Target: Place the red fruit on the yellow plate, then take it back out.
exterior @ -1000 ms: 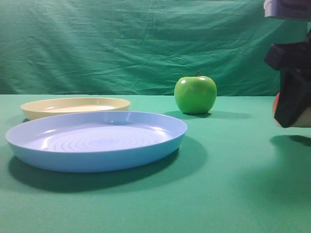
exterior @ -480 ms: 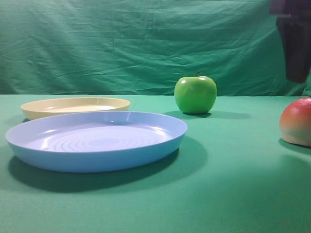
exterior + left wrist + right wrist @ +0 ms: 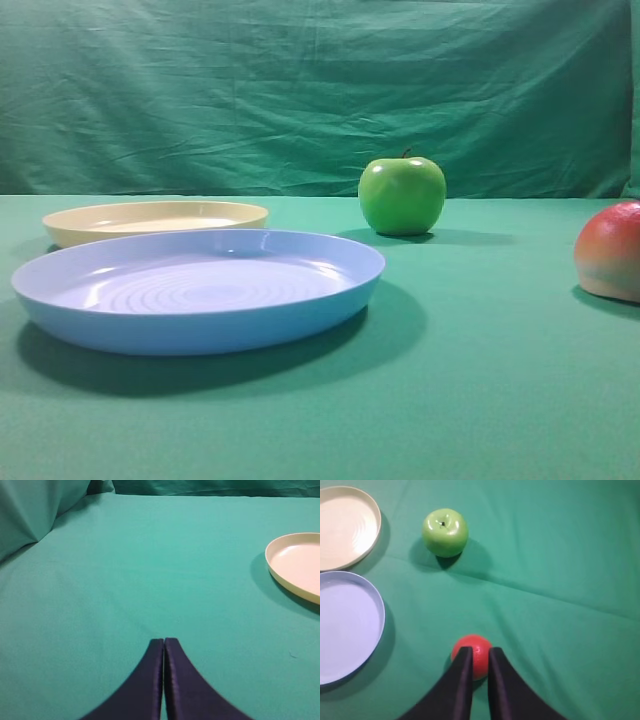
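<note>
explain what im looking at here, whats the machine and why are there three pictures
It is a two-armed robot; each arm ends in a gripper. One picture looks across the table from the side; the other two come from cameras on the wrists. On the green cloth lie a yellow plate, a blue plate, a green apple and the red fruit. The left gripper is shut and empty. The right gripper hangs above the red fruit, its fingers almost together, holding nothing.
</note>
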### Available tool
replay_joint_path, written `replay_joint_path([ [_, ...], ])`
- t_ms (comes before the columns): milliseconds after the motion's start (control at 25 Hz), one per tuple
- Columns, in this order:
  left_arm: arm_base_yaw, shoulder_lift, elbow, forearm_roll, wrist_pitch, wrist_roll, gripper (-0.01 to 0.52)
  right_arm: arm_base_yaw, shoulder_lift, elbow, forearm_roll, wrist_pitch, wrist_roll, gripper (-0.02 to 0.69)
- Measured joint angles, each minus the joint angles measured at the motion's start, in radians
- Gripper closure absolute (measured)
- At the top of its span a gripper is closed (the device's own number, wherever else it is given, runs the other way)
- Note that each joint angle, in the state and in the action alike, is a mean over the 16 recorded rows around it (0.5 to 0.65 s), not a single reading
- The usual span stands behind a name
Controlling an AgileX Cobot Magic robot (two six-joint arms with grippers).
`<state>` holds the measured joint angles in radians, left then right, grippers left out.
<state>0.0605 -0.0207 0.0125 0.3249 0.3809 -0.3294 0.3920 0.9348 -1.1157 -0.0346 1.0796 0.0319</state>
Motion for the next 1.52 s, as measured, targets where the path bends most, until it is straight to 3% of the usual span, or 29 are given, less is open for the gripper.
replay_joint_path([
  [240,0.0,0.0,0.0,0.0,0.0,0.0,0.514,0.0,-0.125,0.003,0.045,0.084,0.024,0.658],
  [680,0.0,0.0,0.0,0.0,0.0,0.0,0.514,-0.011,-0.366,0.062,0.034,0.139,0.064,0.665],
  [960,0.0,0.0,0.0,0.0,0.0,0.0,0.514,-0.082,-0.561,0.248,-0.011,-0.036,0.036,0.665],
  [1520,0.0,0.0,0.0,0.0,0.0,0.0,0.514,-0.267,-0.879,0.85,-0.026,-0.54,-0.02,0.665],
])
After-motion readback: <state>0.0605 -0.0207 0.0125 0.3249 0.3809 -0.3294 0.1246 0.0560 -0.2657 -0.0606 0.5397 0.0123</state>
